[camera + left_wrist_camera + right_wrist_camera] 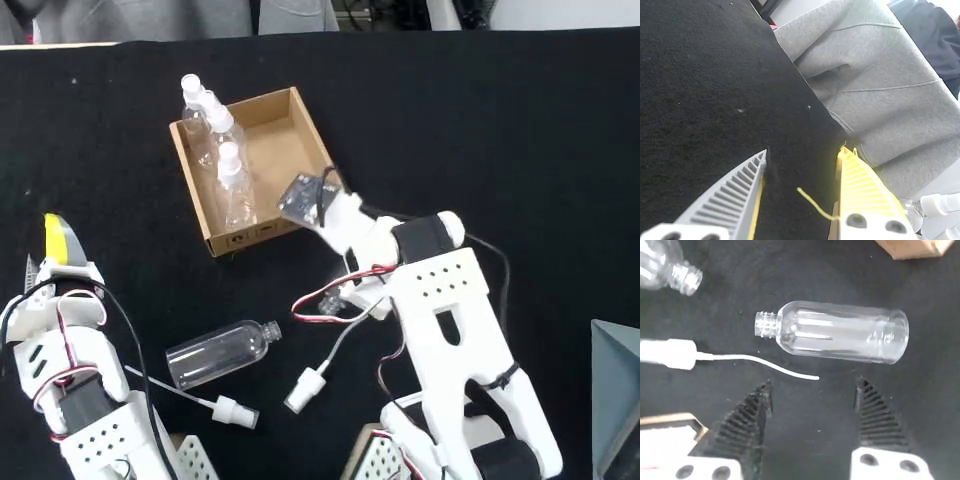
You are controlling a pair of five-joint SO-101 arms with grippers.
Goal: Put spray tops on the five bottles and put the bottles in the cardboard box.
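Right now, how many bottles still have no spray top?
2. One open bottle lies on the table near the left arm; the second bottle lies by the right gripper.

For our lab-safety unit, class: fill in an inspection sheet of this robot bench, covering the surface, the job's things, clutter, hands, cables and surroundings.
Surface: black cloth covers the table.
Job's things: three topped bottles lie in the cardboard box; two open bottles and two loose spray tops lie on the cloth.
Clutter: nothing seen.
Hands: left hand open over bare cloth; right hand open above an open bottle.
Cables: red and white wires loop loosely above the cloth.
Surroundings: grey object at the table's right edge.
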